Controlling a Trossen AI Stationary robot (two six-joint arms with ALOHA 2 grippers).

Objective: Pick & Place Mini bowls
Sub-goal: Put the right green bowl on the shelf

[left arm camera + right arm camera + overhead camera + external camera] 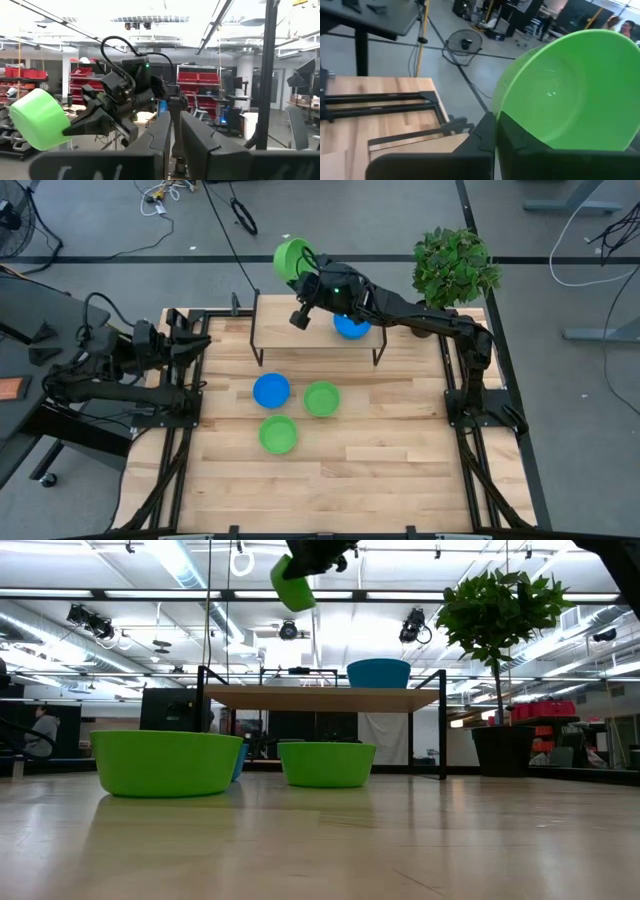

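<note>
Held bowl: a green mini bowl [290,257], tipped on its side, hangs high above the far edge of the table, at upper centre of the high view.
Grip: the right gripper [299,280] is clamped on that bowl's rim, its fingers pinched together over the thin wall.
Shelf bowl: a blue mini bowl [351,326] sits on the raised shelf [300,340], just right of the held one in the high view.
Table bowls: another blue bowl [271,390] and two green bowls [321,398] [278,434] cluster at mid-table, close together.
Step in hand: apparently carrying the green bowl for placing on the shelf.
Doing it well: level the bowl before lowering, come down on bare shelf beside the blue one, and release only once the base rests flat.
Risk: a rim pinch lets the bowl swing or slip.
Left gripper [172,135]: waits at the table's left edge, fingers slightly apart, holding nothing.
Plant [455,265]: upper right, well clear.
</note>
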